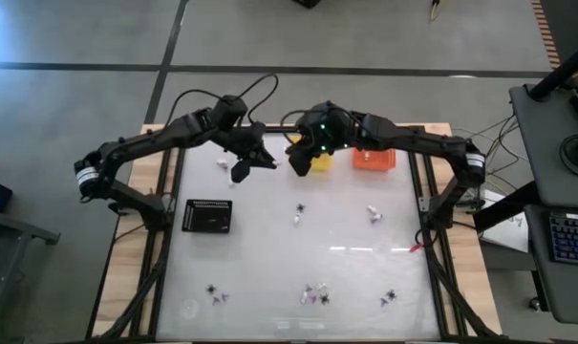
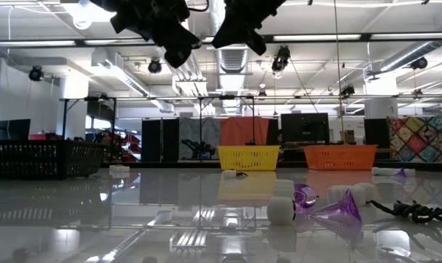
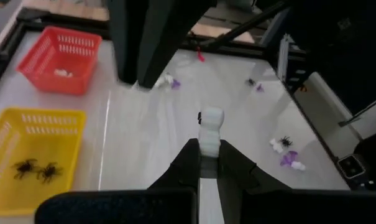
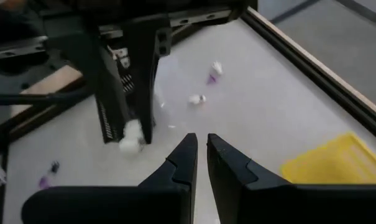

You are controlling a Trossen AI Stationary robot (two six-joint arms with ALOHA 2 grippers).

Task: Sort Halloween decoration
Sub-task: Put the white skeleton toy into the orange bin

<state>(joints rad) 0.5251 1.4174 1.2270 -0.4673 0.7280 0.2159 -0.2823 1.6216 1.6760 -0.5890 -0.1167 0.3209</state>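
Note:
My left gripper (image 3: 209, 155) hangs high over the table's far middle (image 1: 241, 170), shut on a white lumpy trinket (image 3: 210, 127). My right gripper (image 4: 200, 146) is beside it, above the yellow basket's left edge (image 1: 301, 161), shut and empty. The yellow basket (image 3: 32, 155) holds two black spiders (image 3: 35, 169). A white piece (image 3: 63, 73) lies in the orange basket (image 3: 60, 59). Other small trinkets lie on the table: a pair mid-table (image 1: 298, 212) (image 1: 373, 214), and purple, white and black ones along the near edge (image 1: 314, 294). My left gripper pinches the white trinket's lower end (image 3: 207, 148) between its two fingers. The rest of the piece sticks out beyond the fingertips. It is lifted clear of the table, and the right wrist view also shows it in the air, white trinket (image 4: 130, 138).
A black mesh basket (image 1: 207, 216) stands at the table's left. The yellow basket (image 1: 319, 160) and orange basket (image 1: 373, 159) stand along the far edge. The two arms are close together above the far middle. Purple and white trinkets (image 2: 337, 208) lie near the low camera.

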